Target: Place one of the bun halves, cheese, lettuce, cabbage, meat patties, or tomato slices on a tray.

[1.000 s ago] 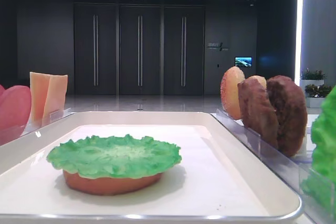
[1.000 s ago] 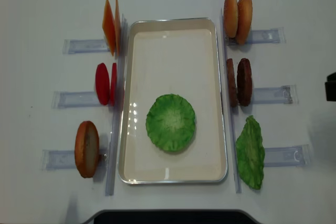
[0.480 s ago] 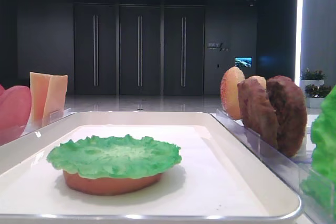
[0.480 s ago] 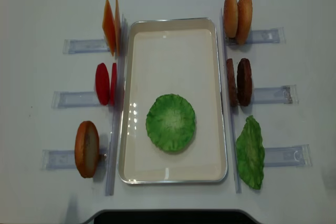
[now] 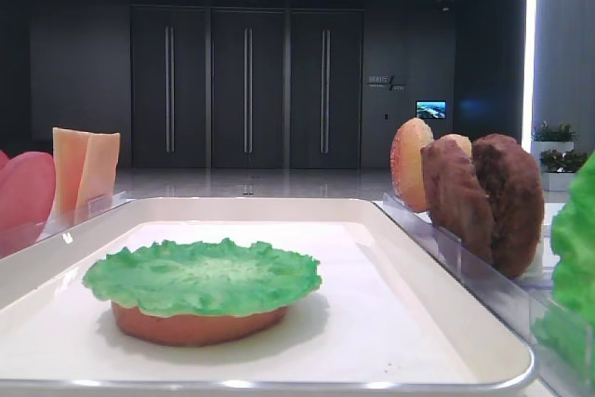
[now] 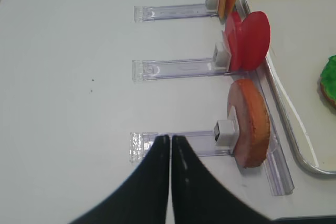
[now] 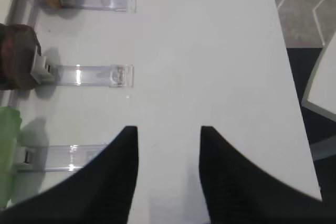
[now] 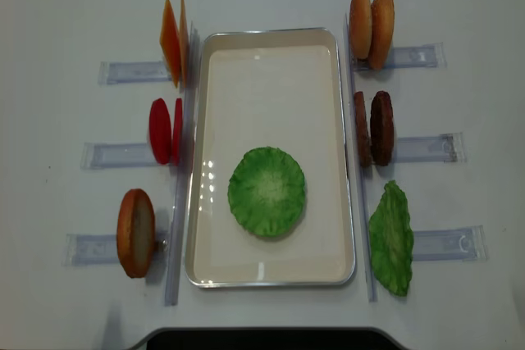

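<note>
On the cream tray [image 8: 271, 38] a ruffled green lettuce [image 8: 267, 192] lies flat over a bun half [image 5: 195, 325]. More bun halves [image 8: 371, 20] stand at the back right, and one bun half [image 6: 249, 123] at the front left. Meat patties [image 8: 373, 128], tomato slices [image 8: 164, 130], cheese [image 8: 174, 41] and another green leaf [image 8: 391, 238] stand upright in holders. I cannot tell cabbage from lettuce. My right gripper [image 7: 169, 129] is open and empty over bare table right of the holders. My left gripper [image 6: 170, 137] is shut, empty, above the table in front of the front-left holder.
Clear plastic holders [image 8: 123, 71] stick out from both long sides of the tray, and a clear rail [image 8: 180, 202] runs along each side. The white table's right edge [image 7: 286, 51] lies close to my right gripper. Neither arm shows in the overhead view.
A dark part of the right arm at the overhead view's right edge one second ago has gone out of view. The food has not moved.
</note>
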### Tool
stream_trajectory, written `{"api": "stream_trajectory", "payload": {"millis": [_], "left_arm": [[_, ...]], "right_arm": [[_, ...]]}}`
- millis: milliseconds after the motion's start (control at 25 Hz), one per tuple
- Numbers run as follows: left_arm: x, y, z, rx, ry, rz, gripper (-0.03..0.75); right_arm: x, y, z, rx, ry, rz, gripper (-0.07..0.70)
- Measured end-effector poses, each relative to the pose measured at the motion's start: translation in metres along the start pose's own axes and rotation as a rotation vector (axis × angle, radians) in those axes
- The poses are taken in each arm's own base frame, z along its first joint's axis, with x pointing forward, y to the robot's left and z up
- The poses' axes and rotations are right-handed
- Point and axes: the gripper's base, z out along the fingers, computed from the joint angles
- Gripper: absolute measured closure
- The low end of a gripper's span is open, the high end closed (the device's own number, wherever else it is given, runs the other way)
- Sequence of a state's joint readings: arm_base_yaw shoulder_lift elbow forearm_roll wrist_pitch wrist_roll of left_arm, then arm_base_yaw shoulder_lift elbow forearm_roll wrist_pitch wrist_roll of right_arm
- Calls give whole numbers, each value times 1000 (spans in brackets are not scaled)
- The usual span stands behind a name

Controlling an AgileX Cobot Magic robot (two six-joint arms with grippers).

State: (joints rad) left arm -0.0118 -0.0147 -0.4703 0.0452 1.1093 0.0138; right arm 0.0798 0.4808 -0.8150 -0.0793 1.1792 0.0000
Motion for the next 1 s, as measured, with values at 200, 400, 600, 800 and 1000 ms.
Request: {"api": "stream_trajectory", "payload": {"millis": [200,400,600,800,1000], "left_arm": [[0,0,0,0,0,0,722],[0,0,0,0,0,0,722],[0,0,0,0,0,0,722],[0,0,0,0,0,0,722],[0,0,0,0,0,0,722]], "right_arm": [[17,-1,-22,1,-84,36,358],[35,-2,-42,2,-190,58,358],[61,-1,-41,0,-237,78,358],[84,3,-23,-8,-209,103,358],[97,5,-6,-14,-176,107,358]]}}
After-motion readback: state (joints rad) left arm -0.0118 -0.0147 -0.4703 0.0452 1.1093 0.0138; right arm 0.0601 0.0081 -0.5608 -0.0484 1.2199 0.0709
